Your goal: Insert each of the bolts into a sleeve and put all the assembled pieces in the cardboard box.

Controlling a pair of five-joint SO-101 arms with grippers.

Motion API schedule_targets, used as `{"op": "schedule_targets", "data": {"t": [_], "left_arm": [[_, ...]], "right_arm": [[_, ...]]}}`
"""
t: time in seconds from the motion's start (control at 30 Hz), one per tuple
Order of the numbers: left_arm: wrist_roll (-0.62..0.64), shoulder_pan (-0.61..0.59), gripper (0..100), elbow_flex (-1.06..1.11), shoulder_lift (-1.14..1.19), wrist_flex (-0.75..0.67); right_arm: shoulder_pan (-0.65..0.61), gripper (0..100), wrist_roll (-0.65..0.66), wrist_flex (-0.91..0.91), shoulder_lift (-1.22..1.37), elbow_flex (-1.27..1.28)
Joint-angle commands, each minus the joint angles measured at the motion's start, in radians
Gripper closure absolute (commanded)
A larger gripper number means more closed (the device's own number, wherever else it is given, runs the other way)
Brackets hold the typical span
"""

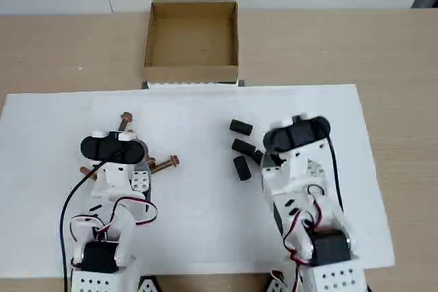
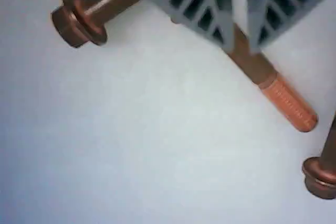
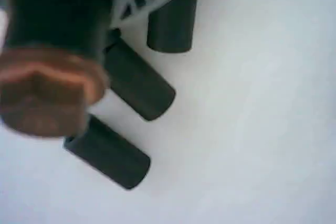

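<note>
My left gripper (image 2: 239, 38) is low over the white sheet, its grey ribbed fingers (image 2: 202, 3) nearly shut above the shank of a copper bolt (image 2: 286, 103) whose threaded end sticks out past them. Two more bolts lie nearby, one (image 2: 79, 17) beside the fingers and one (image 2: 320, 174) farther out. My right gripper (image 3: 100, 22) holds a bolt whose hex head (image 3: 44, 93) faces the camera, its shank inside a black sleeve (image 3: 52, 9). Four loose black sleeves (image 3: 139, 85) lie on the sheet just beyond it. The open cardboard box (image 1: 193, 72) stands at the far centre.
The white sheet (image 1: 198, 223) covers the table in front of both arms, with bare room between them. In the high view bolts (image 1: 164, 164) ring the left arm (image 1: 113, 150) and the sleeves (image 1: 241, 147) lie just left of the right arm (image 1: 295, 135).
</note>
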Motion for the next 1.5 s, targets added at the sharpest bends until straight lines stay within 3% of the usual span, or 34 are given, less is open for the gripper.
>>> {"op": "schedule_targets", "data": {"t": [0.0, 0.33, 0.53, 0.73, 1.07, 1.47], "left_arm": [[-0.003, -0.003, 99, -0.004, -0.009, 0.003], [-0.011, 0.002, 99, -0.004, -0.009, 0.003], [-0.011, 0.000, 99, -0.004, -0.009, 0.003], [-0.011, 0.000, 99, -0.004, -0.009, 0.003], [-0.011, -0.002, 99, -0.004, -0.009, 0.003], [-0.009, -0.002, 99, -0.002, -0.009, 0.003]], "right_arm": [[0.010, 99.6, -0.012, -0.004, 0.183, -0.198], [0.010, 99.6, -0.012, -0.010, 0.796, -0.689], [0.008, 99.5, 0.002, -0.127, 1.073, -0.922], [-0.005, 99.5, 0.100, -0.231, 1.333, -1.117], [-0.019, 99.5, 0.229, -0.456, 1.676, -1.409], [-0.088, 99.5, 0.282, -0.610, 1.952, -1.625]]}}
